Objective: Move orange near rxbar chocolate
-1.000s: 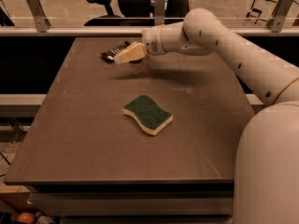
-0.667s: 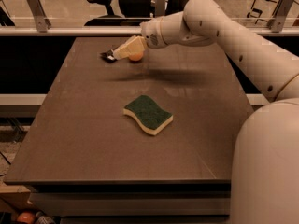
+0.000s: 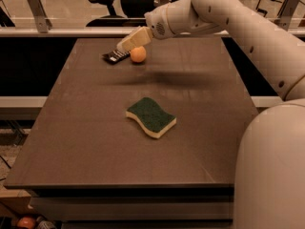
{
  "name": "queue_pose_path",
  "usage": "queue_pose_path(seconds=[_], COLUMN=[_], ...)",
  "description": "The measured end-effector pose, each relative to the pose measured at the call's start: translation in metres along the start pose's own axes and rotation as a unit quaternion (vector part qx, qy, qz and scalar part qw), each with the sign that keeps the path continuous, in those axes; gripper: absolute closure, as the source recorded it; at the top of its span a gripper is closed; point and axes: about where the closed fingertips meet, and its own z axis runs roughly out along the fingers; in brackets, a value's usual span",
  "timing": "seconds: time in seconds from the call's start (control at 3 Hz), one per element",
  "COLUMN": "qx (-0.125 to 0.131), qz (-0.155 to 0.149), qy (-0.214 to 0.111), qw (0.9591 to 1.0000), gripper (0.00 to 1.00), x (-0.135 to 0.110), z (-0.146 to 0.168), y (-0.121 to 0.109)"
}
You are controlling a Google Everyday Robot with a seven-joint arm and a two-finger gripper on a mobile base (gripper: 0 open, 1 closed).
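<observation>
Gripper: the gripper (image 3: pixel 125 44) is over the far left part of the table (image 3: pixel 90 147), near the far edge, and it points down and to the left.
Gripper state: I cannot tell if it is open or closed. The orange does not look enclosed by it.
Orange: the orange (image 3: pixel 138 54) rests on the table near the far edge, left of the middle, just below and a little right of the gripper tip. I cannot tell whether the two touch.
Rxbar chocolate: the rxbar chocolate (image 3: pixel 114 57) lies flat on the table just left of the orange, near the far edge. It is turned at an angle to this edge, and the gripper covers its far end. The gap between bar and orange is very small (it is not clear whether they touch).
Sponge: the sponge (image 3: pixel 151 117), with a green top, a yellow side and a wavy outline, lies about in the centre of the table, well apart from the orange and the bar.
Arm: the white arm (image 3: pixel 248 27) comes in from the right edge and passes above the far right corner.
Robot body: the robot body (image 3: pixel 271 175) is a large white shape that covers the near right corner.
Background: an office chair (image 3: pixel 106 0) stands behind the far edge.
</observation>
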Motion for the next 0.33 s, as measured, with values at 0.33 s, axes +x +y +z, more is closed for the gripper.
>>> queue_pose_path(seconds=[0.33], qx=[0.012], qz=[-0.005], qy=[-0.002], qw=[0.9999], gripper=[0.0], x=[-0.0098], z=[-0.0172], y=[-0.004])
